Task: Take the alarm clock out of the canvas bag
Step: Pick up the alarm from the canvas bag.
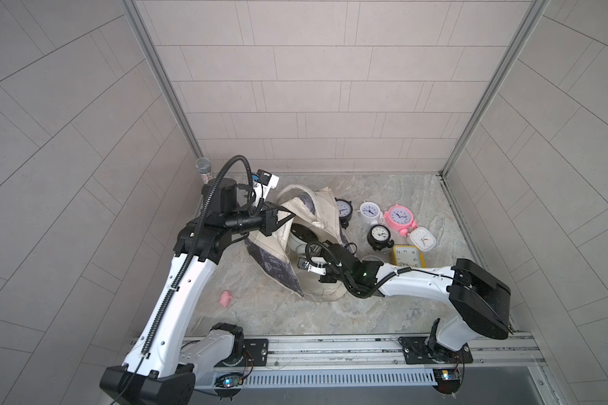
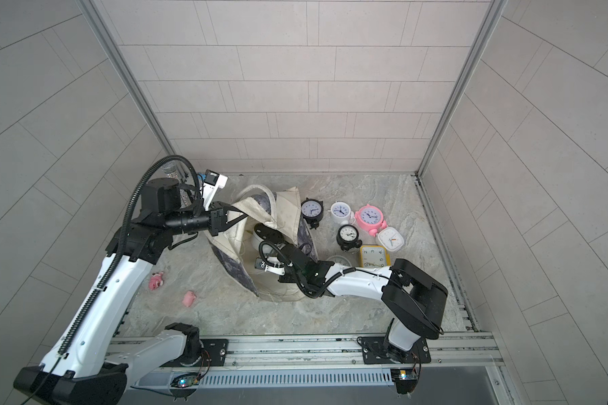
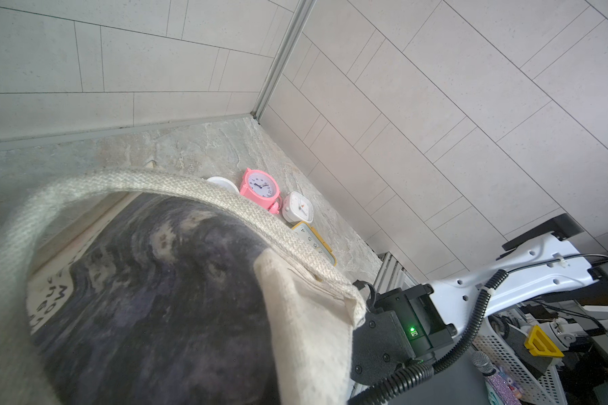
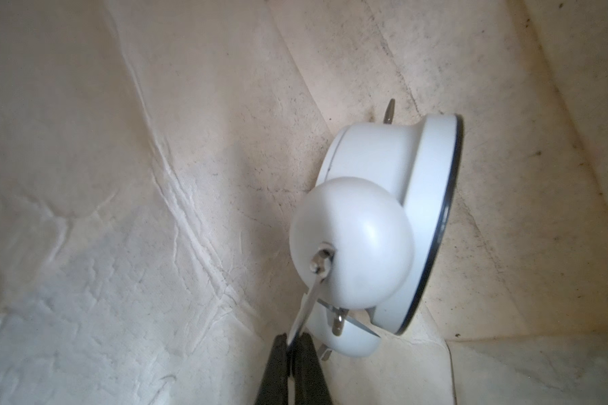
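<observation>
Extracting now: right gripper (image 4: 290, 345) clamped on alarm clock (image 4: 365, 217) handle (image 4: 308, 305) inside canvas bag (image 1: 325, 207), mid-frame; left gripper (image 1: 291, 214) pinches it open. Next: lift clear.

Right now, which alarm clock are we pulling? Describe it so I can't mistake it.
Find the cream canvas bag with the dark print, gaping open on the table. Down inside its mouth sits a white twin-bell alarm clock, the right arm's jaws shut on its thin metal handle. It is the only clock inside the bag; the rest, another white one included, lie outside it.
</observation>
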`<action>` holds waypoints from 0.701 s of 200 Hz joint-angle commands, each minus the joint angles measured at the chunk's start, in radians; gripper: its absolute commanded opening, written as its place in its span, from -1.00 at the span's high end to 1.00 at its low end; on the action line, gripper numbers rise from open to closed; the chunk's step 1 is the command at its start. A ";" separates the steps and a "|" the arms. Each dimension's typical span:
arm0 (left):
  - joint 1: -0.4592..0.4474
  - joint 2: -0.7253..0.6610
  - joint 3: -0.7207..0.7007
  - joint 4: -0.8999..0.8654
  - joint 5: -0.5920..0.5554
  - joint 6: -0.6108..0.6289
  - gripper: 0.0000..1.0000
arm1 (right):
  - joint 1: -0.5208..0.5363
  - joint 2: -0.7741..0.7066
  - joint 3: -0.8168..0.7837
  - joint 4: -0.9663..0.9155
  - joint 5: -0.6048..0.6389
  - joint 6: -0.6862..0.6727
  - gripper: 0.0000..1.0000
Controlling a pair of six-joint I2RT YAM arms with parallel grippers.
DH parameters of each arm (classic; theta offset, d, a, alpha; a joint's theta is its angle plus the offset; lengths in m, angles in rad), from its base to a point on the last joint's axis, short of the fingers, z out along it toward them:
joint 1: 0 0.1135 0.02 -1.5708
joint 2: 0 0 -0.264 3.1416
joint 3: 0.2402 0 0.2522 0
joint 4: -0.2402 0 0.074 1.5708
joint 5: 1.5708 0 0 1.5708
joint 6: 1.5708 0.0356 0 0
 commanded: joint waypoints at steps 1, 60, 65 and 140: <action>-0.003 -0.046 0.000 0.097 0.092 0.010 1.00 | -0.017 0.000 0.017 0.020 -0.001 0.058 1.00; -0.003 -0.047 -0.004 0.109 0.095 0.004 1.00 | -0.048 -0.039 -0.006 0.060 -0.047 0.111 1.00; -0.003 -0.047 -0.004 0.109 0.092 0.004 1.00 | -0.052 -0.050 -0.008 0.060 -0.051 0.121 1.00; -0.003 -0.022 0.003 0.119 0.048 -0.020 1.00 | -0.075 -0.256 0.032 -0.087 0.002 0.262 1.00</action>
